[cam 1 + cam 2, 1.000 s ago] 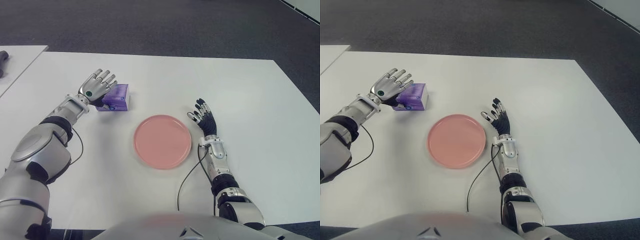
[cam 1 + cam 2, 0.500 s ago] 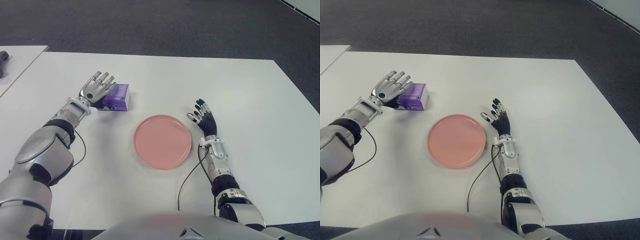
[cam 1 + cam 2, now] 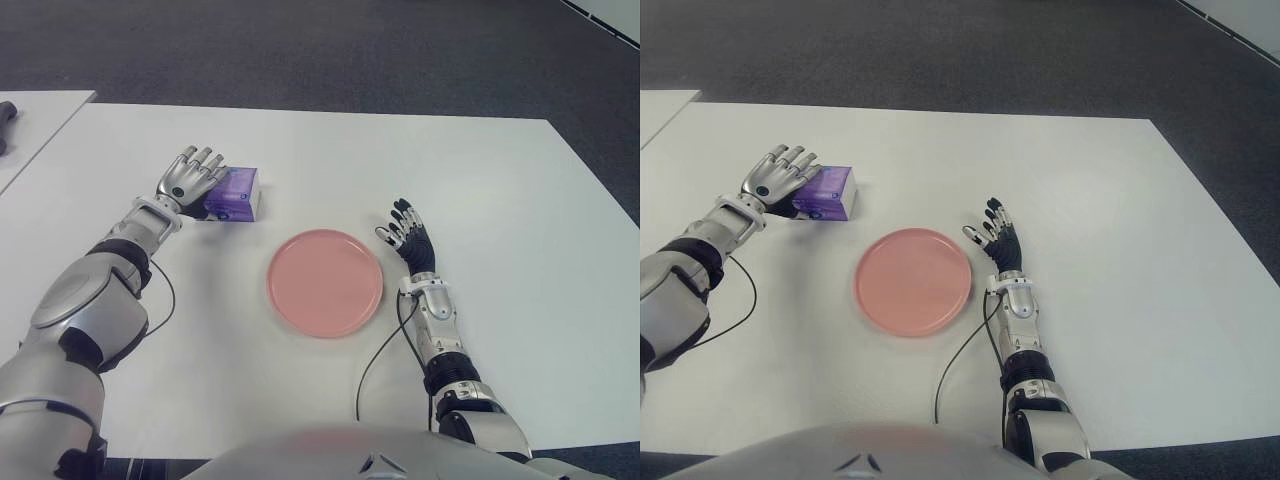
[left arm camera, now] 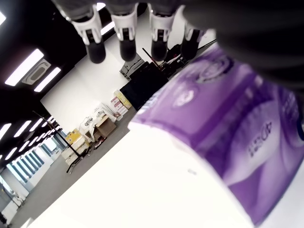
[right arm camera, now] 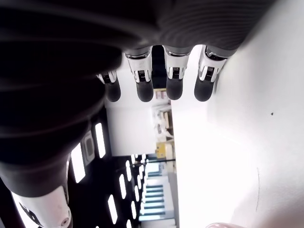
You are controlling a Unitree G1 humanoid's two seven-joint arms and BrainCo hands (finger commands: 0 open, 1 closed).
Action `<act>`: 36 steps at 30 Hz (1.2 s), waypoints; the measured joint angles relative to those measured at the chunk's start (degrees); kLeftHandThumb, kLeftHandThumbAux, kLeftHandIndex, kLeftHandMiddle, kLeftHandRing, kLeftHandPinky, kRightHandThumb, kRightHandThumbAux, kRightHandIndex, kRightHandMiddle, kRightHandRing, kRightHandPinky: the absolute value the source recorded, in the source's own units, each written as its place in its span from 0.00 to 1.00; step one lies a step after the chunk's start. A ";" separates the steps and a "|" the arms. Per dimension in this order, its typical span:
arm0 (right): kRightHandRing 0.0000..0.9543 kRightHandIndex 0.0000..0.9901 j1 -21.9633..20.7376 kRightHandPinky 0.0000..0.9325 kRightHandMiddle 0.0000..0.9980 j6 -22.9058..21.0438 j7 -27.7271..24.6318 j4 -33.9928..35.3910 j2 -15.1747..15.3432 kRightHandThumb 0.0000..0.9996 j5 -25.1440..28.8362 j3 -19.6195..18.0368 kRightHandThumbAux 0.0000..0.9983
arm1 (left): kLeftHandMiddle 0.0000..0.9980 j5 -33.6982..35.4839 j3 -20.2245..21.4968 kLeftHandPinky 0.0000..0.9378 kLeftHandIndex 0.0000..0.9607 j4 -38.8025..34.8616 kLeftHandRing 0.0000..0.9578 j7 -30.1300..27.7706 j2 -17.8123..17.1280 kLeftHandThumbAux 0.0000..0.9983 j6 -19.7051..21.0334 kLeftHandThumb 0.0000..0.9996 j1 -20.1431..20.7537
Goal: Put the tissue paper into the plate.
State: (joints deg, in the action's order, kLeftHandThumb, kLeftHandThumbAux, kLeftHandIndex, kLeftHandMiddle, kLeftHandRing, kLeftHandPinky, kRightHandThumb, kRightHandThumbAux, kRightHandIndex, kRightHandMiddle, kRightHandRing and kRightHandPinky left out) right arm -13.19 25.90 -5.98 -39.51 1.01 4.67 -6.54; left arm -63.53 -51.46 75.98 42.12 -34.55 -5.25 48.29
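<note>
A white table seen from a robot's head camera, looking down. Nearest, on the robot's right, the right hand shows just beside the right edge of a round pink plate, its fingers spread and holding nothing. The plate sits empty at the middle of the table. Farther back on the robot's left, the left hand is over the near-left end of a small purple tissue paper pack, which lies flat on the table, apart from the plate. The left wrist view shows the fingers extended above the pack and not yet wrapped around it; the thumb is out of sight. The grasp looks unfinished. Because the hand covers only one end, closing from here could pinch a corner, letting the soft pack tilt or slip out during the carry, or shove it away across the smooth tabletop
</note>
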 measured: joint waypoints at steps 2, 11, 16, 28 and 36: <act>0.06 0.02 0.15 0.10 0.05 -0.14 0.00 0.25 0.00 0.10 0.00 0.01 0.75 | 0.00 0.12 0.14 0.00 0.00 0.00 0.00 0.00 0.00 0.37 -0.18 0.12 -0.01; 0.06 0.02 0.90 0.10 0.05 -0.54 -0.01 1.33 0.00 0.09 0.01 0.10 0.75 | 0.00 0.45 0.67 0.00 0.00 -0.03 0.00 0.00 0.00 0.37 -1.32 0.13 -0.03; 0.06 0.02 1.22 0.10 0.05 -0.75 -0.01 1.83 0.00 0.09 0.01 0.14 0.75 | 0.00 0.53 0.69 0.00 0.00 -0.04 0.00 -0.42 0.00 0.37 -2.00 0.12 -0.03; 0.06 0.02 1.91 0.10 0.05 -1.56 -0.01 3.08 0.00 0.09 0.01 0.27 0.75 | 0.00 1.63 0.94 0.00 0.00 -0.03 0.00 -3.24 0.27 0.37 -5.57 0.11 -0.03; 0.06 0.02 2.18 0.10 0.05 -1.97 -0.08 3.98 0.00 0.09 0.02 0.31 0.75 | 0.00 2.39 1.05 0.00 0.00 0.17 0.00 -3.41 1.35 0.38 -7.07 0.13 -0.24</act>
State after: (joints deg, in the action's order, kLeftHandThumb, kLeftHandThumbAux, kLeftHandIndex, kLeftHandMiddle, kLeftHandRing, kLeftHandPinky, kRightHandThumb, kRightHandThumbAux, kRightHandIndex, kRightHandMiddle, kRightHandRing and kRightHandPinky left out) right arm -11.02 23.93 -6.06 -35.53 1.01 4.69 -6.23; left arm -61.15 -50.41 76.14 38.71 -33.20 -12.31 48.05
